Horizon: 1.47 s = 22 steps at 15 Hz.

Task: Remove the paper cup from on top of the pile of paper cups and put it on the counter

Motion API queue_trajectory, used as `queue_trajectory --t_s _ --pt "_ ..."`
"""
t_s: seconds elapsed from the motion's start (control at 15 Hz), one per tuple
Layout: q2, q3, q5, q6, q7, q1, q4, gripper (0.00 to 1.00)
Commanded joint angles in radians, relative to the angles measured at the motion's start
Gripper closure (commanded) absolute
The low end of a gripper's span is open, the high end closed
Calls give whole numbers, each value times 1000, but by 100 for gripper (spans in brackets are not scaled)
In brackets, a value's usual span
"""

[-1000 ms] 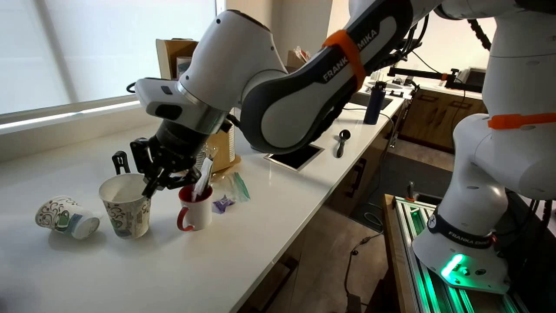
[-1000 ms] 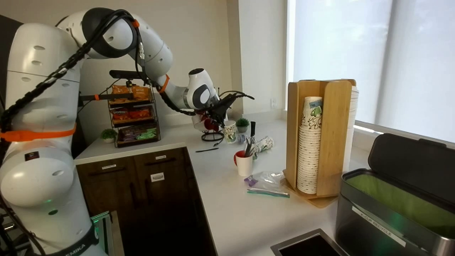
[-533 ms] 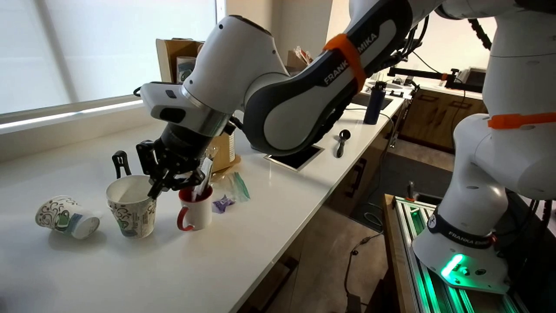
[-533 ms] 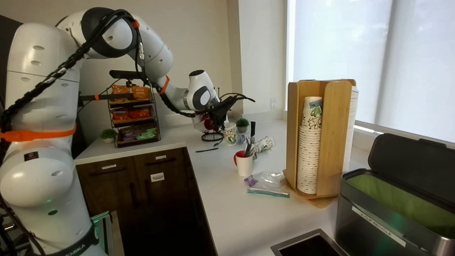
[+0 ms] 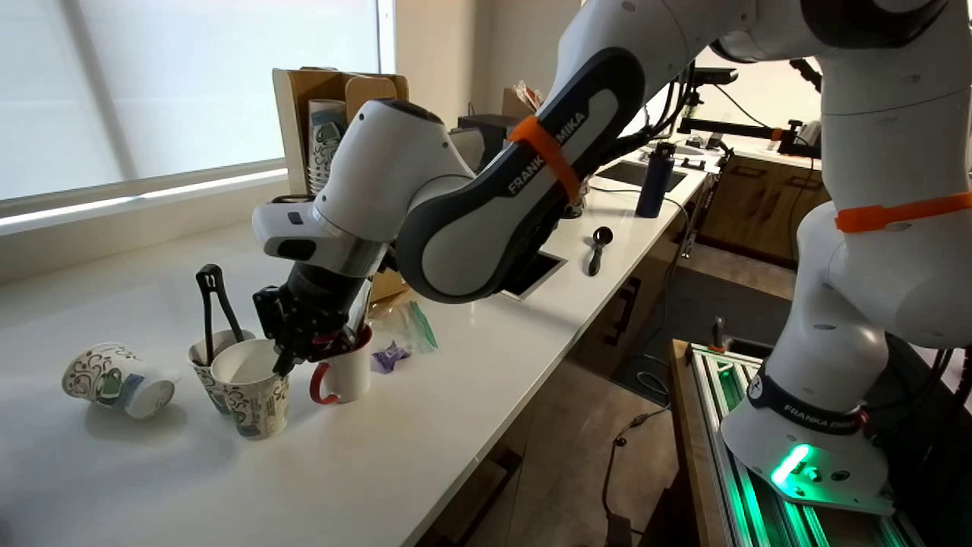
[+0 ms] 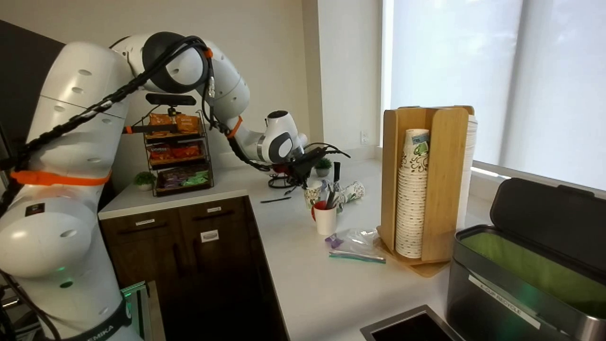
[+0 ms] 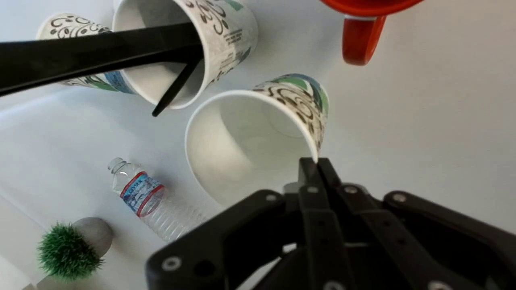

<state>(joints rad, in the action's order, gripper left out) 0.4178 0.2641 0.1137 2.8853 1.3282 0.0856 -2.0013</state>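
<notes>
The Robotiq gripper (image 7: 317, 163) has its two fingers closed together on the rim of the patterned paper cup (image 7: 258, 135) — in the wrist view, one finger sits inside the wall and one outside. The cup is right at the fingertips, mouth upward, above or on the white counter (image 5: 304, 486); I cannot tell whether its base touches.

Just past the held cup, on the side away from the gripper, stands a similar swirl-printed cup (image 7: 229, 32) with black tongs (image 7: 100, 50) sticking out of it; whether the two cups touch is unclear. Farther from the gripper, a third printed cup (image 5: 114, 380) lies on its side.

Near the gripper, on its other side, is a white mug with a red handle (image 5: 353, 380), its rim partly hidden by the gripper in an exterior view. Beyond the mug from the gripper lie a purple wrapper (image 5: 389, 355) and a clear zip bag (image 6: 357, 244) with a teal seal.

Well apart from the gripper, past that bag, the pile of nested paper cups (image 6: 411, 213) stands narrow ends up in a light wooden frame (image 6: 447, 189) — and next to it, a bin labelled "K-CUP RECYCLE" (image 6: 473, 308) has its lid raised.

In the wrist view, left of and below the fingertips, are a clear plastic water bottle (image 7: 143, 197) and a small potted plant (image 7: 68, 251).
</notes>
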Motion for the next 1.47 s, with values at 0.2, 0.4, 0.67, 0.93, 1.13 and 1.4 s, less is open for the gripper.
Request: queue_trajectory --t_s 0.2,0.4,0.67,0.93,1.13,1.4 --pt "87 -29 76 -4 -56 40 79 99" --pt "92 -68 116 -31 -117 80 90 99" --pt "92 -78 143 -48 -168 95 93 71" --pt "88 -77 166 -46 -186 99 92 49" --pt "50 -83 192 -47 -210 116 58 26" --pt "-69 -132 265 27 -328 169 -64 0"
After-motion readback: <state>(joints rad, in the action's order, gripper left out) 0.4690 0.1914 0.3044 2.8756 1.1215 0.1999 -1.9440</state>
